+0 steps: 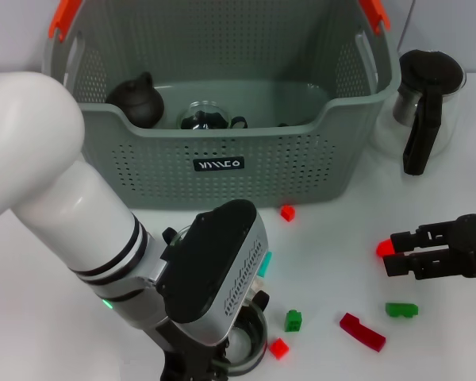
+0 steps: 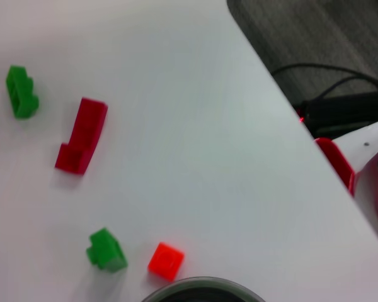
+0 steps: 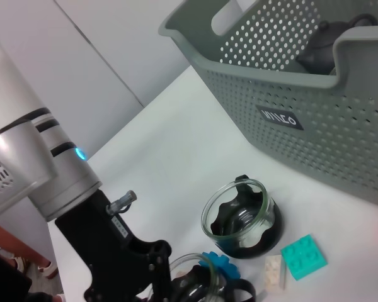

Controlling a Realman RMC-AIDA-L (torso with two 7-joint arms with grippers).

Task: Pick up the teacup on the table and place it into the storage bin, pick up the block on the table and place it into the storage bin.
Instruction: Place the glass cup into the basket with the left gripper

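The grey-green storage bin point(image 1: 222, 151) stands at the back and also shows in the right wrist view point(image 3: 315, 94); a black teapot point(image 1: 136, 99) and a glass piece point(image 1: 205, 117) lie inside. My left gripper point(image 1: 214, 367) is low at the front, right against a glass teacup point(image 1: 250, 343), whose rim shows in the left wrist view point(image 2: 205, 288). My right gripper point(image 1: 390, 252) hovers at the right with a small red block point(image 1: 384, 248) at its tips. A second glass cup point(image 3: 239, 217) with a dark inside stands beside my left wrist.
A glass pot with a black handle point(image 1: 424, 99) stands right of the bin. Loose blocks lie on the white table: red point(image 1: 287, 212), green point(image 1: 293, 320), red point(image 1: 279, 347), dark red point(image 1: 362, 331), green point(image 1: 401, 309), teal point(image 3: 304, 257). The table edge point(image 2: 290, 107) runs close by.
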